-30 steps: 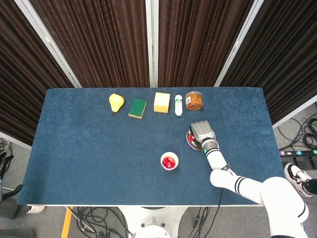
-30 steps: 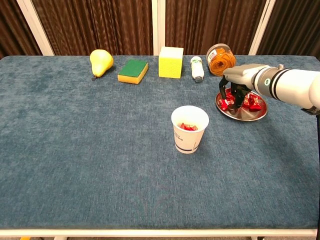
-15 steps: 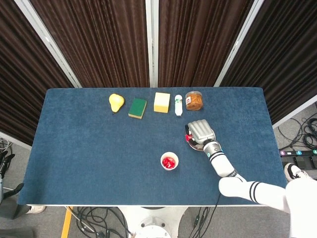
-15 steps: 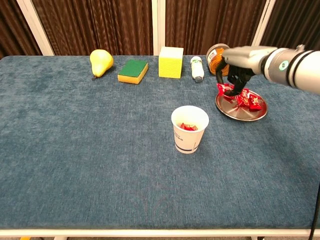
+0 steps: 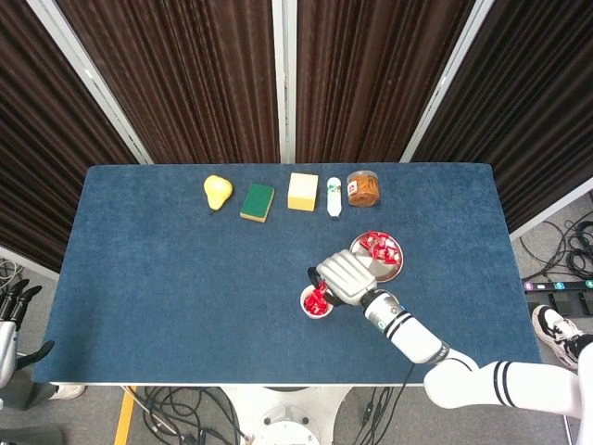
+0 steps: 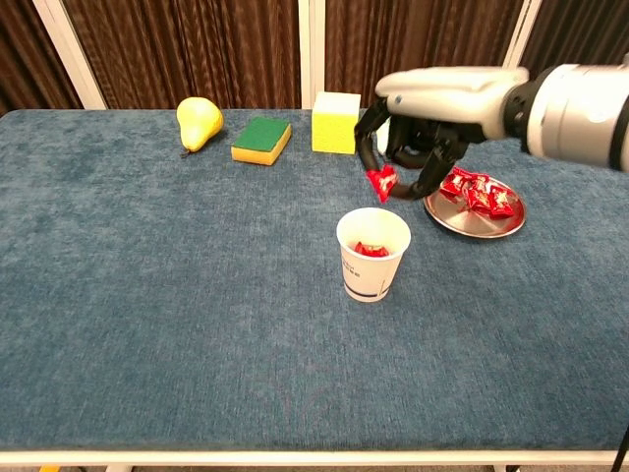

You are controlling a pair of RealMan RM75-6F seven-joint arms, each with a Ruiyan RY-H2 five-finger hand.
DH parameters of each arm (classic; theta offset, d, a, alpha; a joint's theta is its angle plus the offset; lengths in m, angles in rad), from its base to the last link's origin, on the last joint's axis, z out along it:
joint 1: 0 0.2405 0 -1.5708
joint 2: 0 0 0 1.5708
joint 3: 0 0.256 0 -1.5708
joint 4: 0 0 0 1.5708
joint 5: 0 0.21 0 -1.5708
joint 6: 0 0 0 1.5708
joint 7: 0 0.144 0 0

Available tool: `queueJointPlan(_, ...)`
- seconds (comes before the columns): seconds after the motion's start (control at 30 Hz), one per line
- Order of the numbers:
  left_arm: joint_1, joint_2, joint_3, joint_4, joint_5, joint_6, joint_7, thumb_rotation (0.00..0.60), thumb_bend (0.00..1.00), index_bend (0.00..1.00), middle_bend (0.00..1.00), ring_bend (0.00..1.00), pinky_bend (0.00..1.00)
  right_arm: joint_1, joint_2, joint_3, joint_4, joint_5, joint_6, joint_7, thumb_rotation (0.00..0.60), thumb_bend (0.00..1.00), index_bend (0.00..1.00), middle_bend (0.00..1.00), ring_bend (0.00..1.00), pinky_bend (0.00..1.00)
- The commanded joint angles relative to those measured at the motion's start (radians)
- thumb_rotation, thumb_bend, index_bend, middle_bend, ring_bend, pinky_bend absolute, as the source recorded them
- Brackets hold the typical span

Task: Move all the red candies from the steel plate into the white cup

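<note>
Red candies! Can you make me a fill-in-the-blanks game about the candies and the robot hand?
1. The right hand pinches one red ____ above the white cup.
2. More red candies lie on the steel ____.
3. The yellow fruit at the back of the blue table, next to the green sponge, is a ____.

Missing words: candy; plate; pear

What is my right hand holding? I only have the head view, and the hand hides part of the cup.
Observer: In the chest view, the right hand pinches one red candy in its fingertips.
Operator: Is the candy inside the cup yet?
Observer: No, it hangs in the air above the rim of the white cup, touching nothing.
Operator: Is it high enough to clear the rim?
Observer: Yes, there is a visible gap between candy and rim.
</note>
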Motion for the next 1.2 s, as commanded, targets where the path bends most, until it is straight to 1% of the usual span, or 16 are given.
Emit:
queueJointPlan(0.03,-0.005,0.003,0.004,-0.003,0.004,-0.008,0.004,0.600,0.00,0.22,0.21,0.21,0.20,0.016,-0.021,-0.013,0.009,0.023,-0.010,-0.031,0.600,0.31,0.55,0.88,0.91,1.00)
queueJointPlan(0.27,-0.013,0.000,0.014,-0.006,0.014,-0.022,0.002,0.600,0.00,0.22,0.21,0.21,0.20,0.038,-0.052,-0.033,0.021,0.058,-0.012,-0.085,0.600,0.31,0.51,0.88,0.90,1.00)
queueJointPlan(0.4,-0.013,-0.001,0.014,-0.005,0.010,-0.023,0.001,0.600,0.00,0.22,0.21,0.21,0.20,0.045,-0.056,-0.039,0.022,0.069,-0.014,-0.096,0.600,0.30,0.44,0.88,0.90,1.00)
queueJointPlan(0.53,-0.012,-0.002,0.014,-0.002,0.008,-0.023,-0.003,0.600,0.00,0.22,0.21,0.21,0.20,0.044,-0.050,-0.045,0.016,0.067,-0.004,-0.099,0.600,0.30,0.40,0.88,0.90,1.00)
queueJointPlan(0.63,-0.013,-0.003,0.013,0.001,0.006,-0.022,-0.005,0.600,0.00,0.22,0.21,0.21,0.20,0.030,-0.030,-0.029,0.014,0.068,0.023,-0.074,0.600,0.30,0.37,0.88,0.90,1.00)
queueJointPlan(0.73,-0.014,-0.005,0.013,0.004,0.003,-0.024,-0.006,0.600,0.00,0.22,0.21,0.21,0.20,0.011,-0.002,-0.009,0.036,0.084,0.058,-0.047,0.600,0.30,0.37,0.88,0.90,1.00)
queueJointPlan(0.87,-0.015,-0.008,0.012,0.009,0.003,-0.024,-0.010,0.600,0.00,0.22,0.21,0.21,0.20,-0.012,0.025,-0.016,0.103,0.136,0.083,-0.062,0.600,0.30,0.36,0.88,0.90,1.00)
queueJointPlan(0.93,-0.017,-0.010,0.012,0.011,0.002,-0.027,-0.010,0.600,0.00,0.22,0.21,0.21,0.20,-0.019,0.025,-0.030,0.157,0.186,0.076,-0.083,0.600,0.27,0.37,0.88,0.90,1.00)
queueJointPlan(1.03,-0.022,-0.014,0.009,0.011,-0.001,-0.032,-0.010,0.600,0.00,0.22,0.21,0.21,0.20,-0.026,0.007,-0.043,0.231,0.254,0.052,-0.095,0.600,0.21,0.39,0.88,0.90,1.00)
queueJointPlan(1.2,-0.025,-0.014,0.007,0.004,-0.001,-0.032,-0.002,0.600,0.00,0.22,0.21,0.21,0.20,-0.025,-0.047,-0.060,0.352,0.305,-0.002,-0.100,0.600,0.20,0.41,0.88,0.90,1.00)
